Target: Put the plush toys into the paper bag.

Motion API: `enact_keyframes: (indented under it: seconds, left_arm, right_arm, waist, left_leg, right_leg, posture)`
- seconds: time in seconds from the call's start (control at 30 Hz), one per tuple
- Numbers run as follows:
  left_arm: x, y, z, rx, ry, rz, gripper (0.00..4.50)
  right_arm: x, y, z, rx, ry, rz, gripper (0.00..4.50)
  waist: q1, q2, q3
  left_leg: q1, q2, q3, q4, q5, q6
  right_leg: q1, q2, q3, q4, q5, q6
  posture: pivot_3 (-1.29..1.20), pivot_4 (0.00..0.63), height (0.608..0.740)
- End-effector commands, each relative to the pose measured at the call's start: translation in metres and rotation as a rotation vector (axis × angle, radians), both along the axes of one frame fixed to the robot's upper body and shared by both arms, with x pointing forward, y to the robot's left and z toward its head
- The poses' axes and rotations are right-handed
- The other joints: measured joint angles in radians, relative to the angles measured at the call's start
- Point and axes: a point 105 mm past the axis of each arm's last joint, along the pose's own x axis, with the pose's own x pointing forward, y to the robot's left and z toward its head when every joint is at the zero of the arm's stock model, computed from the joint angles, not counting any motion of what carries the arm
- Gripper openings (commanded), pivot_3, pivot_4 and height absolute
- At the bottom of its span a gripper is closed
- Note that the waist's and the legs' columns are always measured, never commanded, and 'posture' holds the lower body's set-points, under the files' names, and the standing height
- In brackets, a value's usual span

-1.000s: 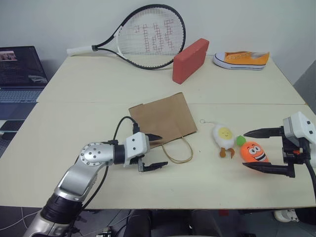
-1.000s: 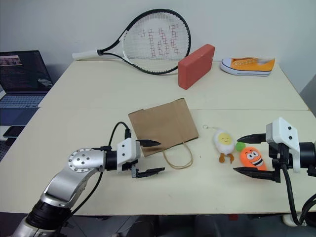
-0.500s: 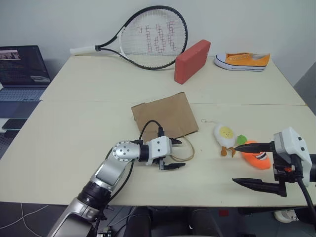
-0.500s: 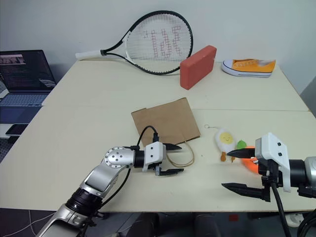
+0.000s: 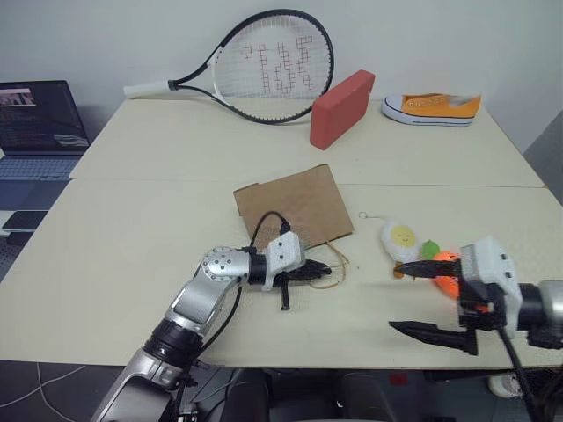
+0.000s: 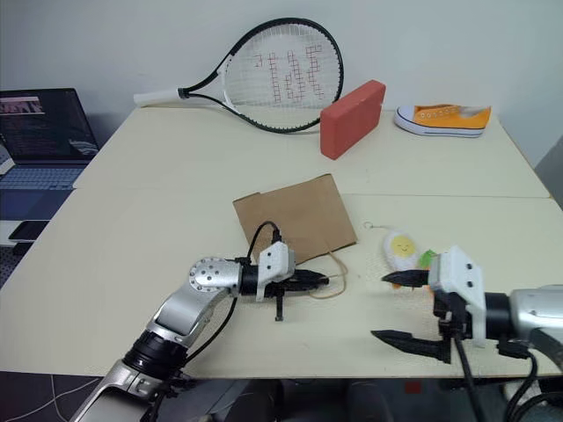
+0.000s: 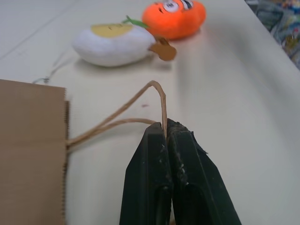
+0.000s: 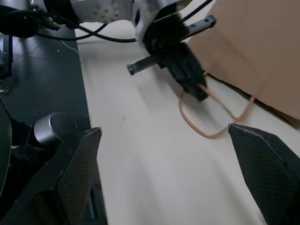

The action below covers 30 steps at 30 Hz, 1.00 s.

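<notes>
Paper bag (image 5: pixel 293 205) handle (image 7: pixel 140 105) pinched in left gripper (image 7: pixel 166 129) jaws.

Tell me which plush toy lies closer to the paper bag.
The white egg plush: it lies between the paper bag and the orange carrot plush.

A: We've got two cream-coloured rectangular tables (image 5: pixel 132 220) pushed together, seam between them, plain white wall (image 5: pixel 457 35) behind.

B: We see dark floor (image 8: pixel 28 75) under the near edge.

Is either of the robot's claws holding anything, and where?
The left gripper pinches a thin twisted loop handle of the flat brown paper bag; the right gripper holds nothing.
</notes>
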Motion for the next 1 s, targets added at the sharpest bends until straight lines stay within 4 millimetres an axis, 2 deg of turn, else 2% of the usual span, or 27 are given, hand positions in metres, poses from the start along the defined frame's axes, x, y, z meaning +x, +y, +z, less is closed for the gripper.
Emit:
enact_keyframes:
  seconds: [0.03, 0.27, 0.47, 0.57, 0.67, 1.0]
  left_arm:
    - [0.001, 0.001, 0.034, -0.074, -0.019, -0.026, 0.02]
    - [0.003, 0.000, 0.057, -0.150, 0.030, -0.023, 0.02]
    - [0.005, -0.001, 0.064, -0.167, 0.041, -0.016, 0.02]
    - [0.008, 0.000, 0.067, -0.161, 0.015, 0.001, 0.02]
    - [0.011, 0.001, 0.072, -0.167, 0.003, 0.011, 0.00]
    - [0.020, 0.011, 0.087, -0.208, -0.006, 0.058, 0.00]
  right_arm:
    - [0.008, 0.015, -0.010, 0.005, -0.019, -0.006, 4.50]
    - [0.036, 0.054, -0.040, 0.048, -0.010, -0.018, 4.50]
    - [0.064, 0.084, -0.065, 0.070, -0.025, -0.042, 4.50]
    - [0.073, 0.092, -0.076, 0.079, -0.029, -0.070, 4.50]
    - [0.082, 0.093, -0.085, 0.059, -0.048, -0.110, 3.85]
    - [0.094, 0.093, -0.106, 0.065, -0.018, -0.228, 0.23]
  waist:
    - [0.000, 0.000, 0.000]
    - [-0.003, -0.001, 0.000]
    - [-0.004, -0.001, 0.000]
    - [-0.004, -0.001, 0.000]
    - [-0.003, -0.001, 0.000]
    - [-0.008, 0.000, -0.001]
  left_leg:
    - [0.000, 0.000, 0.000, 0.000, 0.000, 0.000]
    - [0.000, 0.000, -0.001, -0.001, 0.000, 0.000]
    - [0.000, 0.000, -0.003, -0.002, 0.000, 0.000]
    - [0.000, -0.001, -0.004, -0.002, 0.000, 0.000]
    - [0.000, -0.001, -0.006, -0.003, 0.000, 0.000]
    - [0.001, -0.001, -0.006, -0.003, 0.000, 0.000]
  right_leg:
    - [0.000, 0.000, 0.000, 0.000, 0.000, 0.000]
    - [0.000, 0.001, 0.000, 0.001, 0.000, 0.000]
    - [0.000, 0.002, 0.000, 0.002, 0.000, 0.000]
    - [0.000, 0.002, 0.000, 0.002, 0.001, 0.001]
    - [0.000, 0.002, 0.000, 0.002, 0.001, 0.002]
    - [0.000, 0.002, -0.001, 0.003, 0.001, 0.001]
  posture:
    - [0.00, 0.150, 0.740]
    - [0.00, 0.150, 0.740]
    - [0.00, 0.150, 0.740]
    - [0.00, 0.150, 0.740]
    - [0.00, 0.150, 0.740]
    - [0.00, 0.150, 0.740]
